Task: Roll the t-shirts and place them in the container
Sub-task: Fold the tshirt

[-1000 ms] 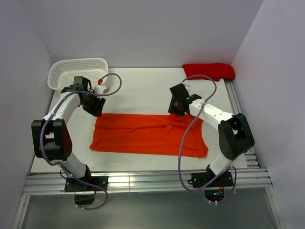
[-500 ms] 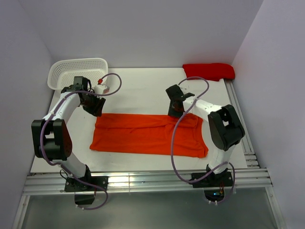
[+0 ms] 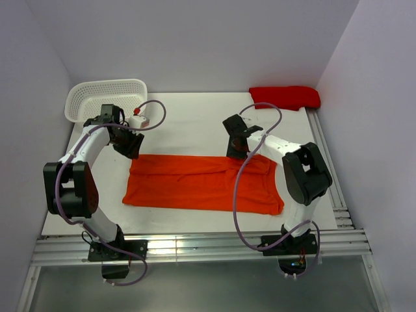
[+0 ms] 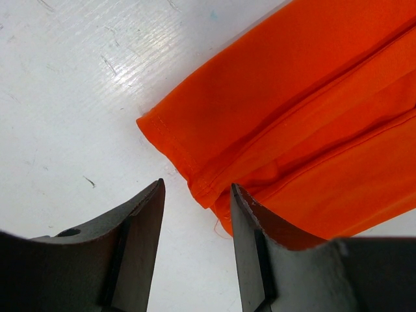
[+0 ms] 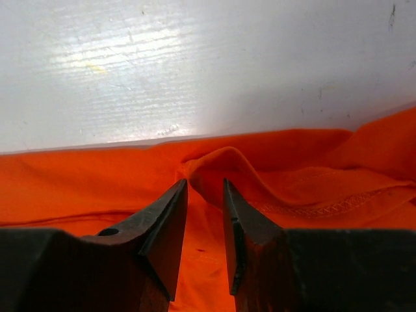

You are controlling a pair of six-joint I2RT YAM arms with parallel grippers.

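The bright orange t-shirt (image 3: 201,185) lies folded into a long flat band across the table's middle. My left gripper (image 3: 132,149) hovers at its far left corner. In the left wrist view the left gripper (image 4: 196,185) stands open, and the shirt's hemmed corner (image 4: 195,169) lies just ahead of the right fingertip, with white table in the gap. My right gripper (image 3: 235,151) is low over the shirt's far edge. In its own view the right gripper (image 5: 205,182) has a narrow gap, and a raised fold of orange cloth (image 5: 224,159) sits at the tips. The darker red t-shirt (image 3: 285,97) lies bundled at the back right corner.
A white perforated basket (image 3: 104,94) stands at the back left. A small white wrist camera with a red plug (image 3: 138,119) sits on the left arm. Walls close in the table on three sides, and a metal rail (image 3: 195,247) runs along the near edge.
My right gripper has come down at the shirt's far edge, and its jaws have narrowed. The left arm has not moved.
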